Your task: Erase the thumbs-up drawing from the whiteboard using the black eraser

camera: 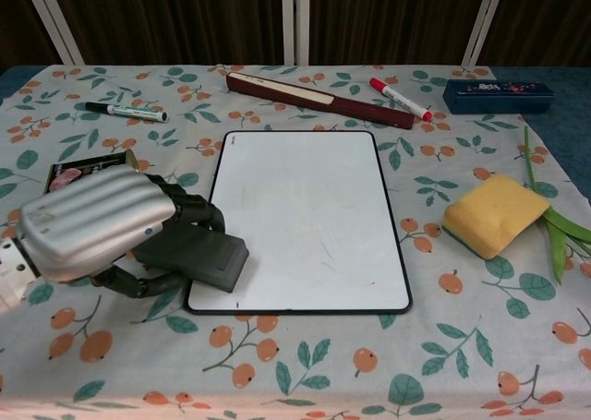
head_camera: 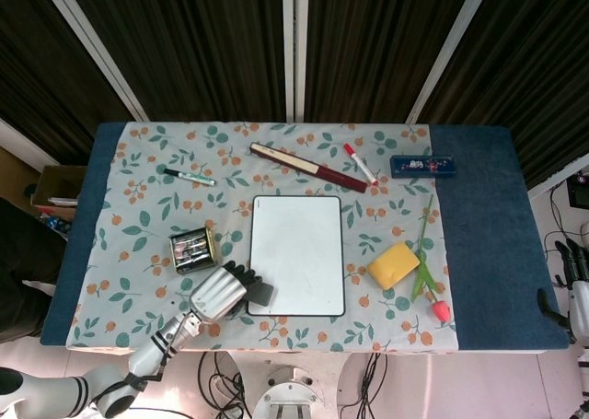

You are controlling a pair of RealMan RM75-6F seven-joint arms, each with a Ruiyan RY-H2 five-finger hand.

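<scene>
The whiteboard point(head_camera: 297, 253) point(camera: 305, 215) lies in the middle of the flowered cloth; its surface shows only faint smudges and no clear drawing. My left hand point(head_camera: 219, 292) point(camera: 97, 222) grips the black eraser point(head_camera: 259, 294) point(camera: 197, 252), which rests over the board's near-left edge. The hand covers much of the eraser. My right hand is visible only at the right edge of the head view.
A dark tin point(head_camera: 192, 249) point(camera: 76, 172) sits just beyond my left hand. A yellow sponge point(head_camera: 393, 265) point(camera: 489, 214) and a flower stem point(head_camera: 424, 272) lie right of the board. Behind it are a brown folded fan point(camera: 319, 99), a red marker point(camera: 399, 98), a black marker point(camera: 126, 112) and a blue case point(camera: 497, 95).
</scene>
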